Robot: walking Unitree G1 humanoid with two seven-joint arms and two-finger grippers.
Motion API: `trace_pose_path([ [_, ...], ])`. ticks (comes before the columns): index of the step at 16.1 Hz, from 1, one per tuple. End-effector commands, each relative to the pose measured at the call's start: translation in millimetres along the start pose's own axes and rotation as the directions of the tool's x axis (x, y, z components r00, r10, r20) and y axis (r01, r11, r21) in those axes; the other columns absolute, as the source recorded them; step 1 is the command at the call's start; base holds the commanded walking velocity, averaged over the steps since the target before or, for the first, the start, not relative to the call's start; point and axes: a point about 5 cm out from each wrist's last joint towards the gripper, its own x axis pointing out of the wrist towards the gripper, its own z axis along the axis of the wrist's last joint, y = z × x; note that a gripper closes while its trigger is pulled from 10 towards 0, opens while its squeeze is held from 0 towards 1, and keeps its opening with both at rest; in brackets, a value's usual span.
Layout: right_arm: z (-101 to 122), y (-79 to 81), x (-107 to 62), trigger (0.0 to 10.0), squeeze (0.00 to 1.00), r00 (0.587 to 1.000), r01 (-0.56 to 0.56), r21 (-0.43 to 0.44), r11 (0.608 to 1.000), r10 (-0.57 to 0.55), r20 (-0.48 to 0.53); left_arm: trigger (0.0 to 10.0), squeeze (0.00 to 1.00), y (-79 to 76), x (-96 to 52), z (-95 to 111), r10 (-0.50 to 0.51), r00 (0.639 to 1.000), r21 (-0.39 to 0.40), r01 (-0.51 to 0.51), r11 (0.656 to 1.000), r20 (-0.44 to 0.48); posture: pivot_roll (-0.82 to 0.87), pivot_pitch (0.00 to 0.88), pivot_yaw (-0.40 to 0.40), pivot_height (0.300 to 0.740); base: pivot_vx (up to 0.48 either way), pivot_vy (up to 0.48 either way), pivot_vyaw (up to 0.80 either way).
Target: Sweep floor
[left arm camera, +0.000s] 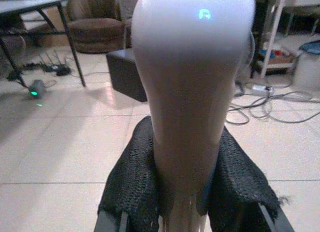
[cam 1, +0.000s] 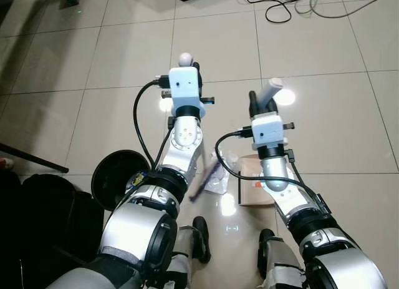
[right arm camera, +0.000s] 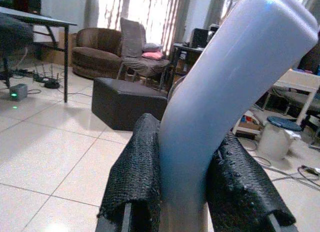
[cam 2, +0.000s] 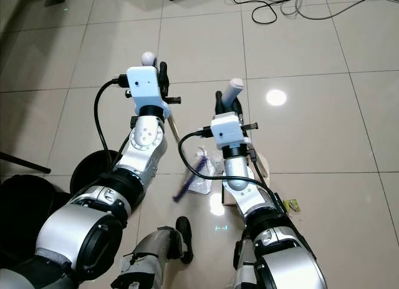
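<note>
We hold two pale rounded plastic handles: our left gripper (left arm camera: 182,192) is clamped on the broom handle (left arm camera: 192,91), our right gripper (right arm camera: 192,192) on the dustpan handle (right arm camera: 225,91). The crumpled clear wrapper (cam 1: 218,176) lies just beside the brown cardboard dustpan (cam 1: 252,189). A hard stroke could scatter it past the pan.

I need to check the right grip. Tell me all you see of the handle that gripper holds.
The handle is pale grey-white, smooth and plastic-looking, with a rounded tip. It leans sideways rather than standing straight, clamped low between the right gripper's black mesh-covered fingers, its top poking out above them over the tiled floor.
</note>
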Motion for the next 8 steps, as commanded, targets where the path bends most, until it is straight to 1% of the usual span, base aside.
trace_pose_path([
  [1, -13, 15.7, -18.4, 10.0, 0.00, 0.995, -0.054, 0.008, 0.999, 0.054, -0.087, 10.0, 0.00, -43.8, -2.9, 13, -0.124, 0.992, -0.136, 0.128, 0.982, 0.041, 0.15, 0.341, 0.186, 0.740, 0.000, 0.000, 0.00],
  [2, -14, 16.1, -19.1, 10.0, 0.00, 0.994, -0.056, 0.007, 0.998, 0.057, -0.091, 10.0, 0.00, -47.6, -3.5, 14, -0.149, 0.988, -0.149, 0.154, 0.977, 0.043, 0.16, 0.343, 0.187, 0.740, 0.000, 0.000, 0.00],
  [3, -15, 16.2, -20.4, 10.0, 0.00, 0.994, -0.060, 0.005, 0.998, 0.060, -0.097, 10.0, 0.00, -55.8, -5.9, 16, -0.211, 0.976, -0.162, 0.218, 0.962, 0.061, 0.15, 0.340, 0.182, 0.740, 0.000, 0.000, 0.00],
  [4, -16, 15.6, -21.2, 10.0, 0.00, 0.993, -0.060, 0.002, 0.998, 0.060, -0.099, 10.0, 0.00, -64.2, -9.5, 19, -0.282, 0.955, -0.186, 0.293, 0.938, 0.088, 0.15, 0.333, 0.181, 0.740, 0.000, 0.000, 0.00],
  [5, -16, 15.6, -21.3, 10.0, 0.00, 0.993, -0.060, 0.002, 0.998, 0.060, -0.098, 10.0, 0.00, -65.5, -10.3, 19, -0.294, 0.951, -0.192, 0.307, 0.932, 0.093, 0.15, 0.333, 0.181, 0.740, 0.000, 0.000, 0.00],
  [6, -16, 15.2, -21.9, 10.0, 0.00, 0.993, -0.066, -0.004, 0.998, 0.066, -0.099, 10.0, 0.00, -70.3, -12.3, 23, -0.344, 0.931, -0.216, 0.364, 0.906, 0.127, 0.15, 0.326, 0.172, 0.740, 0.000, 0.000, 0.00],
  [7, -16, 14.9, -21.9, 10.0, 0.00, 0.993, -0.068, -0.005, 0.998, 0.067, -0.099, 10.0, 0.00, -72.0, -12.6, 25, -0.359, 0.923, -0.224, 0.382, 0.896, 0.139, 0.15, 0.326, 0.174, 0.740, 0.000, 0.000, 0.00],
  [8, -17, 14.9, -22.4, 10.0, 0.00, 0.993, -0.074, -0.009, 0.997, 0.073, -0.098, 10.0, 0.00, -76.6, -14.5, 30, -0.405, 0.897, -0.239, 0.438, 0.866, 0.178, 0.15, 0.326, 0.173, 0.740, 0.000, 0.000, 0.00],
])
